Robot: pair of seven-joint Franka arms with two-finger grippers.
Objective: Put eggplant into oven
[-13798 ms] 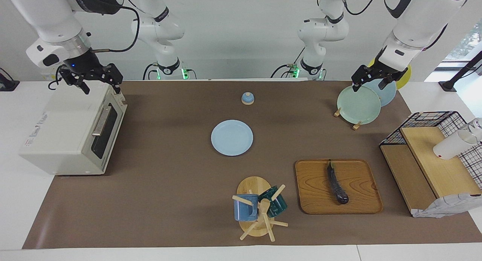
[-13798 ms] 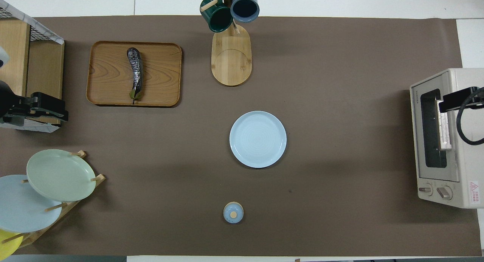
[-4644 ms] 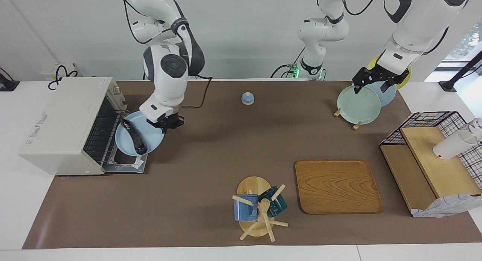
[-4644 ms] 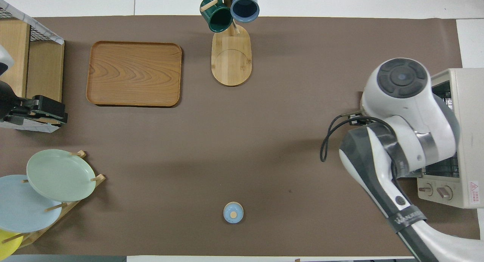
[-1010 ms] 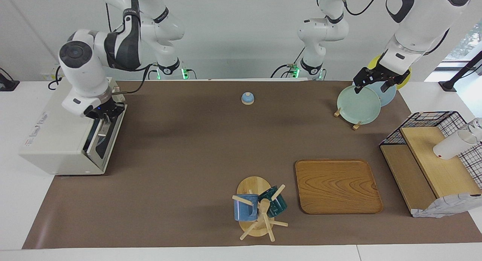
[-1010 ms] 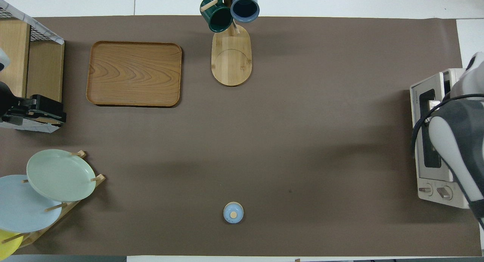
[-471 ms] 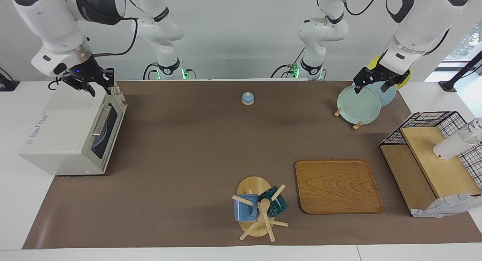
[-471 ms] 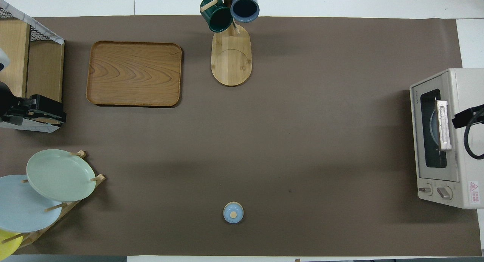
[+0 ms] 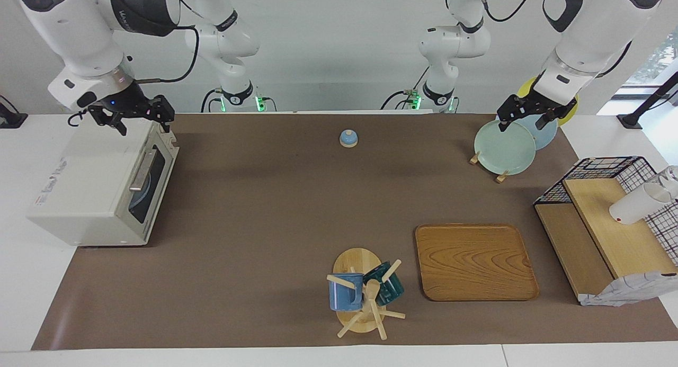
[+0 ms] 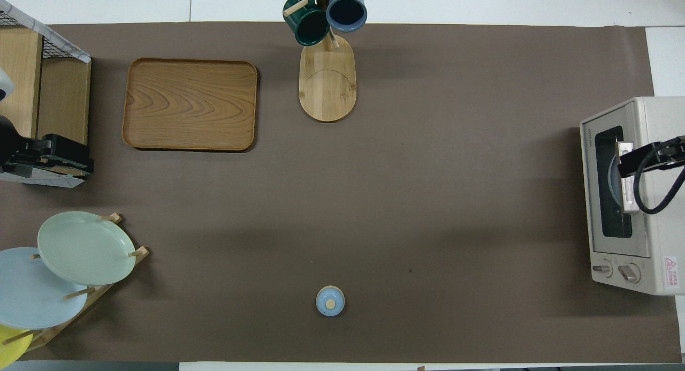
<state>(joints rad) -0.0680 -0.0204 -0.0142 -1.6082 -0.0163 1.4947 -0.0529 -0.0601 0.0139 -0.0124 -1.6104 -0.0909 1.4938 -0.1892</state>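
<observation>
The oven (image 9: 100,184) door is shut; a blue plate (image 9: 142,189) shows through its glass. The right tool (image 9: 139,116) hangs spread over the oven top, holding nothing. The left tool (image 9: 525,113) waits spread near the plate rack (image 9: 503,147).

The oven (image 10: 661,119) carries a small brand word (image 10: 587,138) along the bottom edge of its front panel; it looks like "TOSHIBA", though the letters are tiny. At the corner of the oven's top above the knobs sits a sticker (image 10: 671,266) with a red warning triangle and lines of print too small to read. In the facing view, grey lettering (image 9: 53,177) runs near the top's outer edge, illegible. White lettering on the right arm's dark band (image 9: 122,15) cannot be made out.
</observation>
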